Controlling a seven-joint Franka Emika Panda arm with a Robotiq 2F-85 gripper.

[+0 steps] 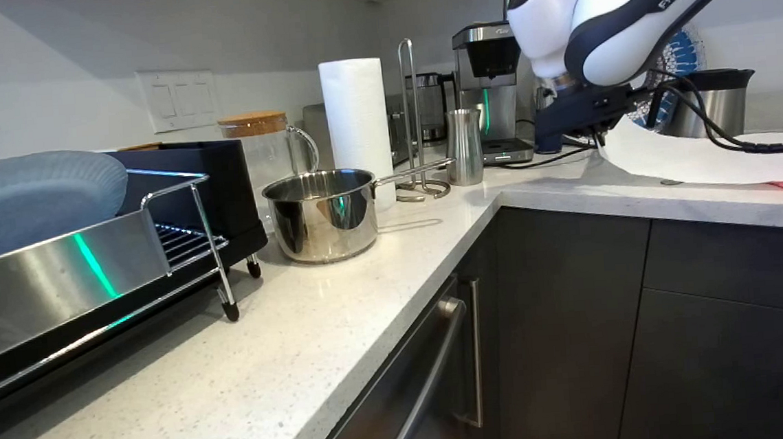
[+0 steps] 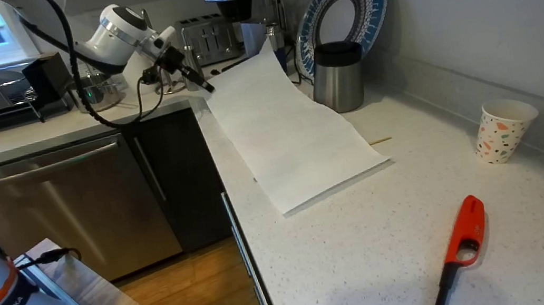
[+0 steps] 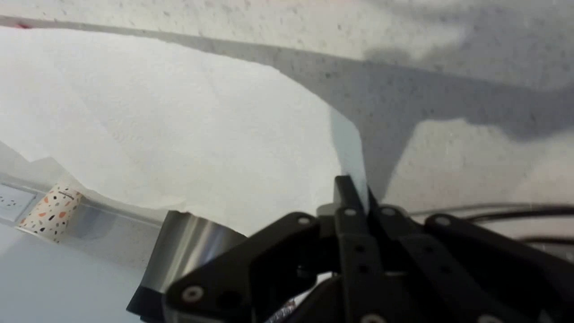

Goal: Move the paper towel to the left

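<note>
The paper towel is a large loose white sheet. It shows in both exterior views (image 1: 677,161) (image 2: 285,134) and in the wrist view (image 3: 193,121). My gripper (image 2: 211,86) is shut on its edge at the end near the counter corner. In the wrist view, the sheet's folded edge runs between the two fingertips (image 3: 358,193). The held end is lifted off the counter, with a shadow beneath it. The opposite end rests low over the counter. In an exterior view, the fingertips (image 1: 598,139) are partly hidden by the sheet and the dark wrist parts.
A steel pot (image 1: 326,217), upright paper towel roll (image 1: 357,115), wire stand (image 1: 417,118) and steel cup (image 1: 464,147) stand near the corner. A dish rack (image 1: 58,277) is beyond. A steel carafe (image 2: 341,81) stands beside the sheet, with a speckled cup (image 2: 503,133) and red lighter (image 2: 467,231).
</note>
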